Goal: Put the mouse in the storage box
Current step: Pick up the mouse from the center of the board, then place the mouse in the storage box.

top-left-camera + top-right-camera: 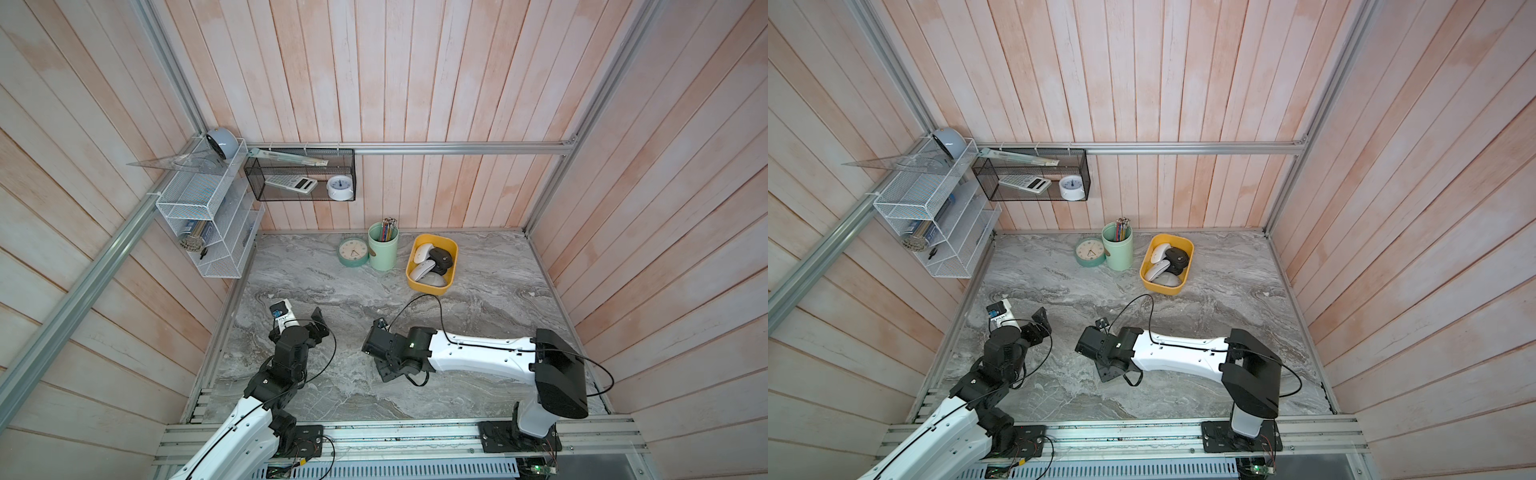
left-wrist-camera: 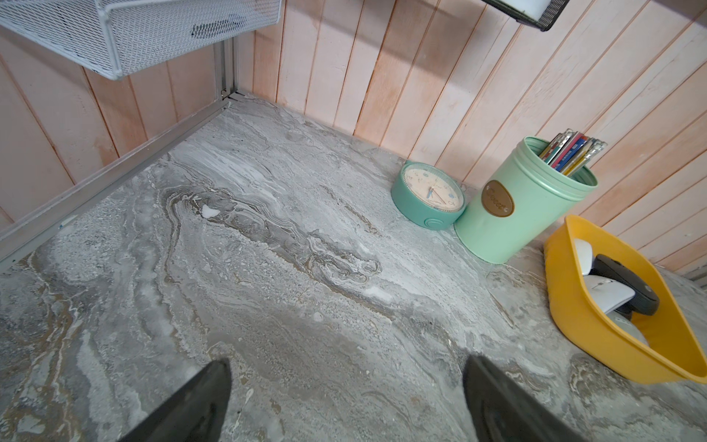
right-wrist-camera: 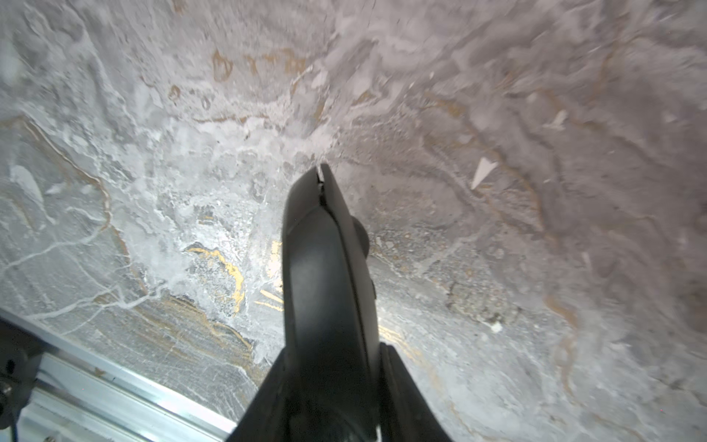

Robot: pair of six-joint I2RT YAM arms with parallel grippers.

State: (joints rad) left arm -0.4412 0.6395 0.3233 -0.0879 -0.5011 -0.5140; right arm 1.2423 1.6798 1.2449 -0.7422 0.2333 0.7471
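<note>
Several mice (image 1: 423, 252) lie piled in the yellow storage box (image 1: 428, 289), far across the marble table (image 1: 498, 332), right of the green pencil cup (image 1: 382, 253). The left gripper (image 2: 346, 367) hangs near left, its fingers spread wide and empty. The right gripper (image 3: 320, 180) is pinched together on nothing, low over the near middle.

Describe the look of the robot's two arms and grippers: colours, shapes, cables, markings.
Both arms have white moulded links and black joint housings: left arm, right arm. Thin black cables loop outside them. The left gripper and right gripper have smooth, dark, tapering fingers. A small white block with a blue label sits at the left wrist.
</note>
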